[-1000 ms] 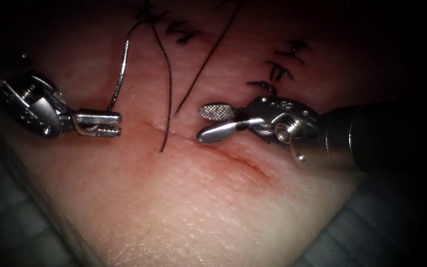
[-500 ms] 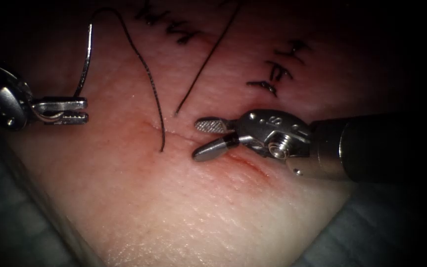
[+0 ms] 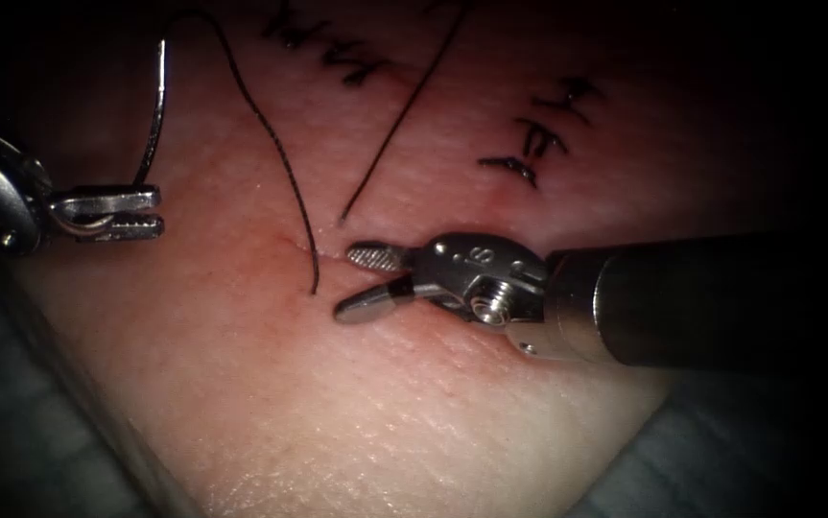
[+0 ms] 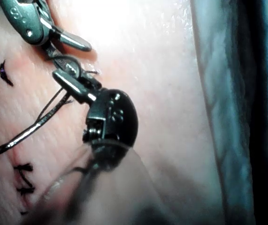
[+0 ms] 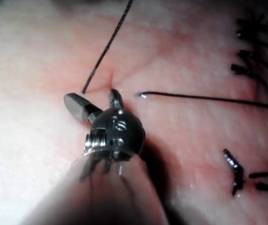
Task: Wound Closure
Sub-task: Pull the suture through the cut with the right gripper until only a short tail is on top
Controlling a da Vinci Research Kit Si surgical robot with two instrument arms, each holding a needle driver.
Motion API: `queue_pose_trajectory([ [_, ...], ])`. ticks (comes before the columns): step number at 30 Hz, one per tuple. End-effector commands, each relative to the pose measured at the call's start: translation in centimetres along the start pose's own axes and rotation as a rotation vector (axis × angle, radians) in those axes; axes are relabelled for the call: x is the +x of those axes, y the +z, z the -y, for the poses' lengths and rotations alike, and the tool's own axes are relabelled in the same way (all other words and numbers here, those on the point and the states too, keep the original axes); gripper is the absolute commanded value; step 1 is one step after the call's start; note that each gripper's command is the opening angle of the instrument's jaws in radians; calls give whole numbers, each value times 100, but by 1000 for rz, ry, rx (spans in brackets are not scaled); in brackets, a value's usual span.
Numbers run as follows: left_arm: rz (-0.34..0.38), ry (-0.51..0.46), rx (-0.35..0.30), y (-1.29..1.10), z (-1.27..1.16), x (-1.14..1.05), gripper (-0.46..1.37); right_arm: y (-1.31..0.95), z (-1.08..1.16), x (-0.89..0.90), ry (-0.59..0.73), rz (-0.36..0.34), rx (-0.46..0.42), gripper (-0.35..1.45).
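A pale slab of tissue [image 3: 414, 412] lies under two metal tools, seen from above and in front. The cut [image 3: 452, 321] runs slantwise across its middle, a thin reddish line with a faint smear of red fluid [image 3: 284, 288] at its left end. The left end effector [image 3: 150, 213] sits well to the left of the cut, its jaws pressed together on the needle [image 3: 156, 105], gripping it near one end; the rest of the curved needle rises free above the tissue, not in it. From the needle's upper end a dark thread [image 3: 284, 168] arcs over and drops down to enter the tissue at the cut's left end, so one pass of thread through the tissue looks made. The right end effector [image 3: 351, 283] comes in from the right and lies over the cut, jaws spread apart and holding nothing, its tips just beside the spot where the thread enters. A second, straight strand [image 3: 404, 115] lies loose across the tissue above the right tool, coming out of the tissue near the upper jaw, the other side of the same pass. Finished stitches [image 3: 538, 134] with short cut ends show further back, on the right and near the top. Judging from this, earlier stitches are done, while most of this cut seems unclosed and no knot is visible on the present thread. There are no containers here.
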Motion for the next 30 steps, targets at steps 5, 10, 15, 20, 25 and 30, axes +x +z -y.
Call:
queue_pose_trajectory([
  [5,-4,3,0,0,3,3,-35,15,1,0,2,-7,0,118],
  [10,-9,1,4,1,4,3,-35,24,1,3,6,-7,2,116],
  [15,-9,1,4,1,4,2,-35,27,4,0,2,-19,38,70],
  [20,-12,1,3,1,4,2,-35,30,7,-5,-11,-27,63,-13],
  [25,-13,8,4,2,3,3,-35,31,8,-6,-13,-43,60,-35],
  [30,-18,5,4,3,0,2,-35,29,9,-4,-10,-55,47,-35],
])
